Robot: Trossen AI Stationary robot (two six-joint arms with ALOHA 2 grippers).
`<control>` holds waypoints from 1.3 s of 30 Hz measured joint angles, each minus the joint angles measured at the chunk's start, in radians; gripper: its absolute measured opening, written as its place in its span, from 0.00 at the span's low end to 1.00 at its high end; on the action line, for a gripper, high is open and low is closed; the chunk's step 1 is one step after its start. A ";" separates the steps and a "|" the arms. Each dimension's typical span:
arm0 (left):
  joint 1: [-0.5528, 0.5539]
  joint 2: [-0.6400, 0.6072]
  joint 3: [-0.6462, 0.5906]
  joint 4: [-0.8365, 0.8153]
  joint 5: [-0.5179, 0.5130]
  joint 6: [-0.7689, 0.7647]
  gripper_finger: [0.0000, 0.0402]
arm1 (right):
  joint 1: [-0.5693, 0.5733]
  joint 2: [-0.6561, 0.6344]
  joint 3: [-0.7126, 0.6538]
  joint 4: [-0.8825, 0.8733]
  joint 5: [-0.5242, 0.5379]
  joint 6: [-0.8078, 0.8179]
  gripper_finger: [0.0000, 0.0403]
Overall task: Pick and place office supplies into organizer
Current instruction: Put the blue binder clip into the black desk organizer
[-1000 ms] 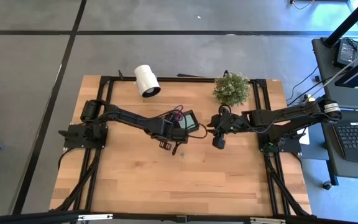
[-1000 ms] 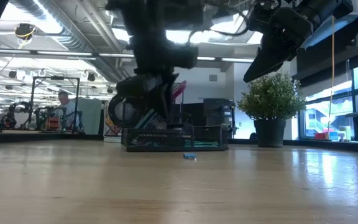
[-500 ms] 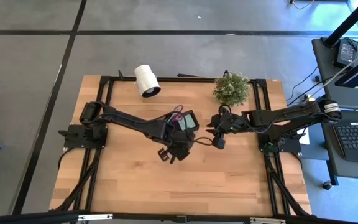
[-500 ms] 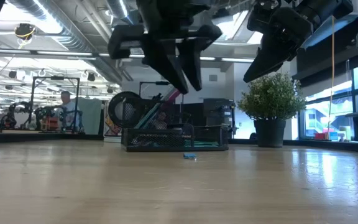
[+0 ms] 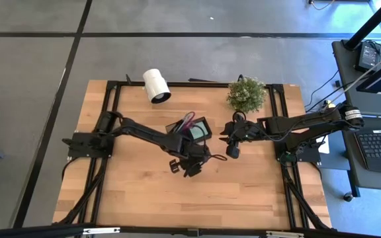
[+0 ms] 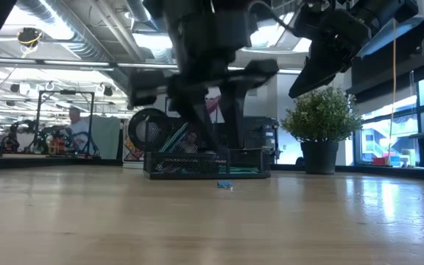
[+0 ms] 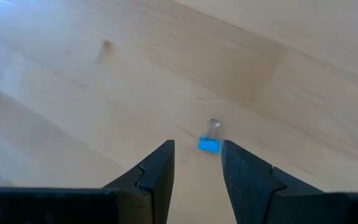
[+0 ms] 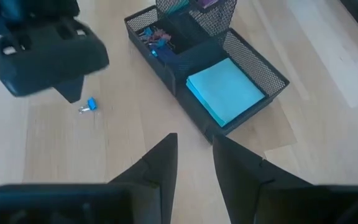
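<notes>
Overhead, left gripper (image 7: 197, 163) jaws parted, empty, above blue clip (image 7: 209, 145) on wooden table (image 5: 131, 192); right jaws parted, empty.

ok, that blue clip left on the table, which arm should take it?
Left. Its end effector hangs right above the blue clip, fingers apart and lined up on it. The right end effector waits farther off, beside the organizer.
</notes>
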 joint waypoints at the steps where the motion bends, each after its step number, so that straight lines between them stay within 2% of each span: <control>1: 0.000 0.009 0.000 -0.003 0.000 0.008 0.32 | -0.001 0.000 0.000 -0.001 0.000 0.001 0.26; 9: 0.001 0.048 -0.002 -0.018 -0.002 0.074 0.32 | -0.001 0.000 0.000 -0.002 0.000 0.018 0.26; 28: 0.034 0.080 0.000 -0.017 0.023 0.049 0.32 | -0.001 0.000 0.000 -0.002 0.000 0.031 0.26; 39: 0.026 0.113 0.003 -0.018 0.000 0.052 0.32 | -0.001 0.000 0.000 -0.001 0.000 0.031 0.26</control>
